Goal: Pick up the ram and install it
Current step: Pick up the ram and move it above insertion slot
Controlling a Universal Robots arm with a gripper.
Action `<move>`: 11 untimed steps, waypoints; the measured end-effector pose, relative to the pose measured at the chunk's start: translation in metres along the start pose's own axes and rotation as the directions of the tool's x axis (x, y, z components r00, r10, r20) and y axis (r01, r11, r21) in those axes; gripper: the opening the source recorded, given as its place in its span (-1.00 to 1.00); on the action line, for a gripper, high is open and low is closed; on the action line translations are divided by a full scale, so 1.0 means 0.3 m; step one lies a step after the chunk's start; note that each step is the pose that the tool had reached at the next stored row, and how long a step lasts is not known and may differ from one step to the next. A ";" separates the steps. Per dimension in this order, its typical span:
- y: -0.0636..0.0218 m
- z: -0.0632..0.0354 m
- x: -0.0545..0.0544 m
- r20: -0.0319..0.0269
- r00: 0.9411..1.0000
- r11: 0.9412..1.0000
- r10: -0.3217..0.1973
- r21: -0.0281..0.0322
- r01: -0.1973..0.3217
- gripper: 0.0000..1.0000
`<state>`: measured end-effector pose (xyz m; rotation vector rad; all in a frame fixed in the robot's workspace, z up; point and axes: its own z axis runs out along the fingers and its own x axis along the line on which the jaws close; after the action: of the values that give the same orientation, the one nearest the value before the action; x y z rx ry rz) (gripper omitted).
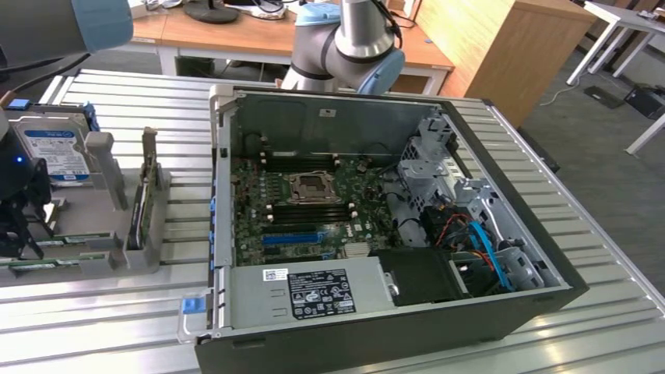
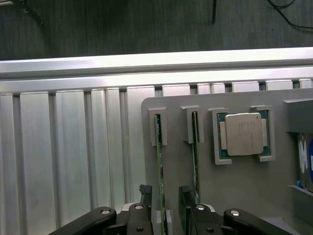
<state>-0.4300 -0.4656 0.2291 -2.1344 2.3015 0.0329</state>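
Two green ram sticks stand on edge in slots of a grey holder (image 2: 234,186). One ram stick (image 2: 159,156) runs between the fingers of my gripper (image 2: 165,198), which is open and straddles it low down. The other ram stick (image 2: 195,147) sits just outside one dark finger (image 2: 186,196). In the exterior view my gripper (image 1: 23,230) hangs over the ram sticks (image 1: 58,241) at the exterior view's left edge. The open computer case (image 1: 343,97) lies in the middle of the table, its motherboard (image 1: 270,226) exposed.
A processor chip (image 2: 243,134) rests in a pocket of the holder beside the ram slots. A silver hard drive with a blue label (image 1: 52,152) stands at the back of the holder. The ribbed aluminium table (image 2: 63,161) carries everything. A wooden desk (image 1: 239,35) stands behind.
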 end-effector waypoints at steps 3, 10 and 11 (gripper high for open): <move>0.000 0.001 0.000 0.000 1.000 1.000 0.000 0.000 0.000 -0.29; 0.000 0.002 0.000 0.000 1.000 1.000 -0.018 0.000 0.018 -0.29; 0.000 0.002 0.000 0.000 1.000 1.000 -0.018 0.000 0.018 -0.29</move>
<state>-0.4300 -0.4656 0.2285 -2.1547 2.2825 0.0329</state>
